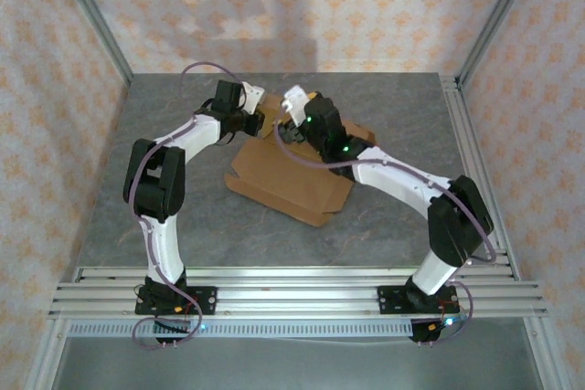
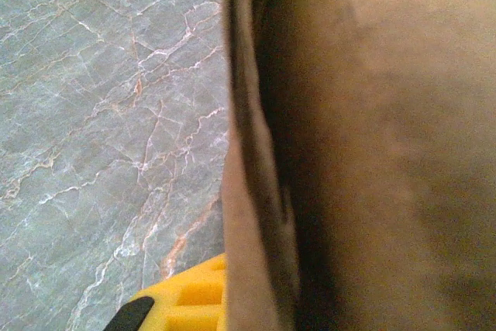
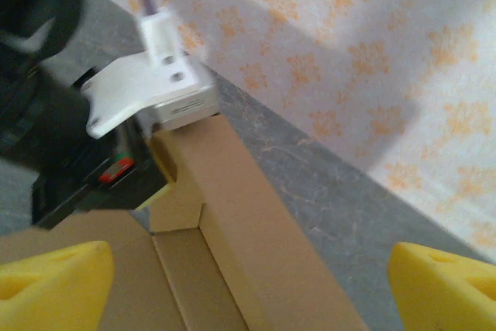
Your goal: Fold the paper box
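Note:
The paper box (image 1: 291, 182) is plain brown cardboard, lying partly folded in the middle of the grey table. Its far wall (image 3: 256, 215) stands upright. My left gripper (image 1: 256, 120) is at the box's far left corner, shut on that wall. In the left wrist view the cardboard (image 2: 372, 145) looms close, and one yellow finger (image 2: 182, 300) presses its outer side. My right gripper (image 1: 291, 109) hovers over the far wall just right of the left one. It is open, its yellow fingers (image 3: 50, 284) spread wide on either side of the wall without touching it.
The left gripper's black body and white camera mount (image 3: 147, 91) sit close ahead of my right gripper. The patterned back wall (image 1: 292, 6) stands behind the box. A metal frame rail (image 1: 475, 171) runs along the table's right edge. Bare marble table (image 2: 93, 114) lies left of the box.

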